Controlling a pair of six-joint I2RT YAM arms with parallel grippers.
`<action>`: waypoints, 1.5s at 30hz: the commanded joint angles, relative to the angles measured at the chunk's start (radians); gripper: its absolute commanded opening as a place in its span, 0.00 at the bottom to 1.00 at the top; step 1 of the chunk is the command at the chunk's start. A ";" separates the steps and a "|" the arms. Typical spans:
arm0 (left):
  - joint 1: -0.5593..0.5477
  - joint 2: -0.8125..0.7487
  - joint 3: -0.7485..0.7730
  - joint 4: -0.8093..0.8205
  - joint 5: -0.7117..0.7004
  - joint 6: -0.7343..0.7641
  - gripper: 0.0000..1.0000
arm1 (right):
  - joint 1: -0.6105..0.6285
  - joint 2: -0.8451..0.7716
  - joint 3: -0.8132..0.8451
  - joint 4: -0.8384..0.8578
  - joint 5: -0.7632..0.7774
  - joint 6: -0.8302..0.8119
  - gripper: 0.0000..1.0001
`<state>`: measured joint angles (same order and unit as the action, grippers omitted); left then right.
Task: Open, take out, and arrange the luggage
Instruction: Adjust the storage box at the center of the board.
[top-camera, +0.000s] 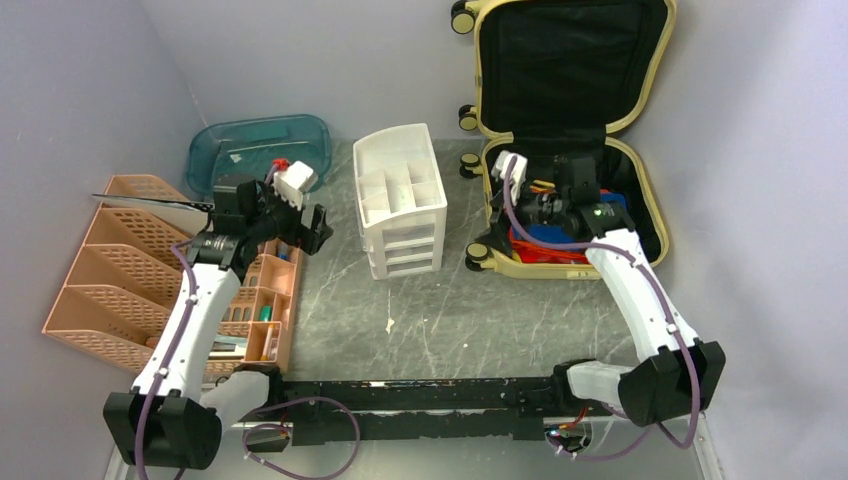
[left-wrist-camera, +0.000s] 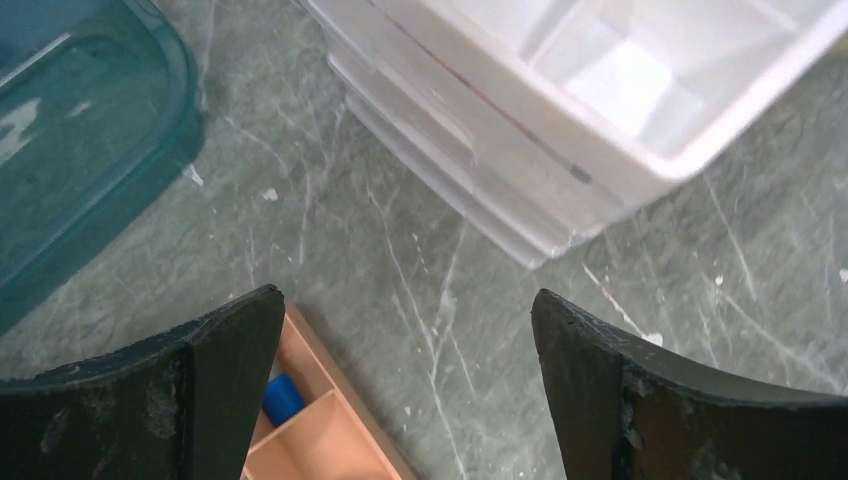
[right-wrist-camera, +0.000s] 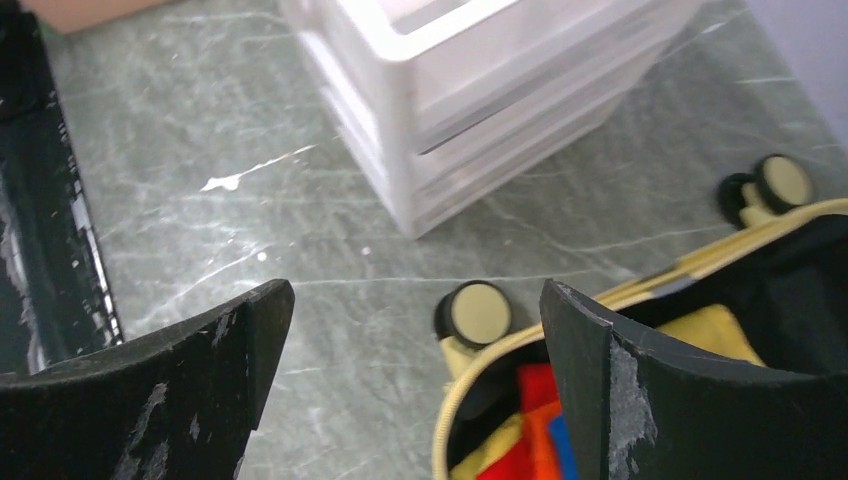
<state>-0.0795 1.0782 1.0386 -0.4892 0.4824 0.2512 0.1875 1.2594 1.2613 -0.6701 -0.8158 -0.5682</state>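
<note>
Marbled grey table (top-camera: 450, 305), lilac walls (top-camera: 90, 90), luggage (top-camera: 570, 65)

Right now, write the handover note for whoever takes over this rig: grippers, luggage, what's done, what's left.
Left gripper: open, empty, over the corner of the orange organiser, near the white drawer unit.
Right gripper: open, empty, over the wheeled edge of the luggage base.
Luggage: far right, lid raised, base lying flat.
Done: luggage is open.
Left: red, blue and yellow contents lie in the base. Take them out and arrange them.
</note>
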 joint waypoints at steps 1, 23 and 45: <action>0.001 -0.055 -0.082 -0.038 0.018 0.091 0.99 | 0.066 -0.077 -0.127 0.189 0.021 0.023 1.00; 0.023 -0.074 -0.118 0.010 0.070 0.051 0.99 | 0.219 0.089 -0.241 0.640 0.367 0.311 1.00; 0.001 0.631 0.497 0.089 -0.355 -0.138 0.99 | 0.184 0.387 0.011 0.724 0.500 0.439 1.00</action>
<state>-0.0650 1.6207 1.4475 -0.4202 0.2371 0.1593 0.3977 1.6123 1.1736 0.0055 -0.3553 -0.1791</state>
